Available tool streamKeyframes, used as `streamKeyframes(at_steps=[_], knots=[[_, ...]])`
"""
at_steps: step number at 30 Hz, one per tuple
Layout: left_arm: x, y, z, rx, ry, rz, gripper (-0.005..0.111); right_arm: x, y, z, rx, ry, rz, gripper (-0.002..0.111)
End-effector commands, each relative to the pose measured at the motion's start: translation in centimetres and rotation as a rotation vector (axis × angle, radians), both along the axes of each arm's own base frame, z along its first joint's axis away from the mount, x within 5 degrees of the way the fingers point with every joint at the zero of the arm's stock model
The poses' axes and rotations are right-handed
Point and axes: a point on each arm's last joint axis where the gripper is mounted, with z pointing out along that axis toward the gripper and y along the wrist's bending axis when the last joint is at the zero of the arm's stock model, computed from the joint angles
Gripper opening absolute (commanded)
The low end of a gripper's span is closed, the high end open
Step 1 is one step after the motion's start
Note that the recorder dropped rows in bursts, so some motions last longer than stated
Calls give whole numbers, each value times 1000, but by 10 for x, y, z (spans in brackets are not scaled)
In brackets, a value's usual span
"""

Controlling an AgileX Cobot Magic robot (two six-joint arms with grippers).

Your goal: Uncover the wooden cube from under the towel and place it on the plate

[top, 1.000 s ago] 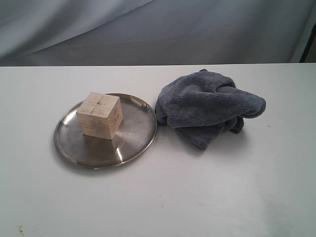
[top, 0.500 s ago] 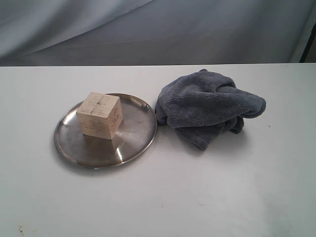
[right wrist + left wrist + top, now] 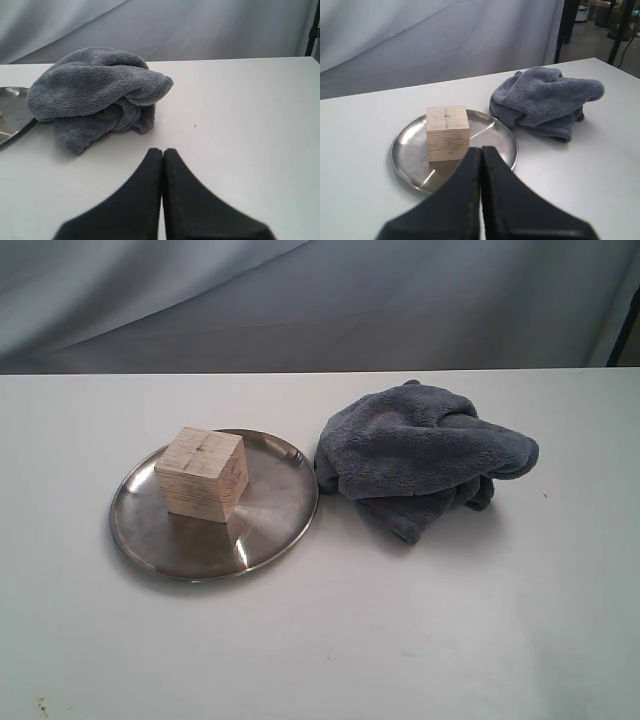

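The wooden cube (image 3: 202,473) stands uncovered on the steel plate (image 3: 270,520), left of the table's middle; the left wrist view has the cube (image 3: 447,132) and plate (image 3: 410,150) too. To the plate's right lies the crumpled blue-grey towel (image 3: 420,457), also in both wrist views (image 3: 545,100) (image 3: 95,90). My left gripper (image 3: 481,148) is shut and empty, drawn back short of the plate. My right gripper (image 3: 162,150) is shut and empty, drawn back from the towel. Neither gripper appears in the exterior view.
The white table (image 3: 400,640) runs to a far edge against a grey backdrop curtain (image 3: 300,300). A dark stand leg (image 3: 628,320) shows at the far right. In the right wrist view the plate's rim (image 3: 10,125) peeks beside the towel.
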Motion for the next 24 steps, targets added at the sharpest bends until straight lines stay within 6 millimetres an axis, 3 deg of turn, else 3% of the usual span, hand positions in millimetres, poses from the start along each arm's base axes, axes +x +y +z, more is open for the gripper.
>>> streamKeyframes(at_steps=[1,7,14,24], knots=[[4,3,5,-28,-76,96,1,0,0,-1,4,-4,1,0],[8,10,17,-61,-202,238,1,0,0,-1,4,-4,1,0],[10,16,17,-18,-215,371,1,0,0,-1,4,-4,1,0],[10,20,18,42,-237,430,1,0,0,-1,4,-4,1,0]])
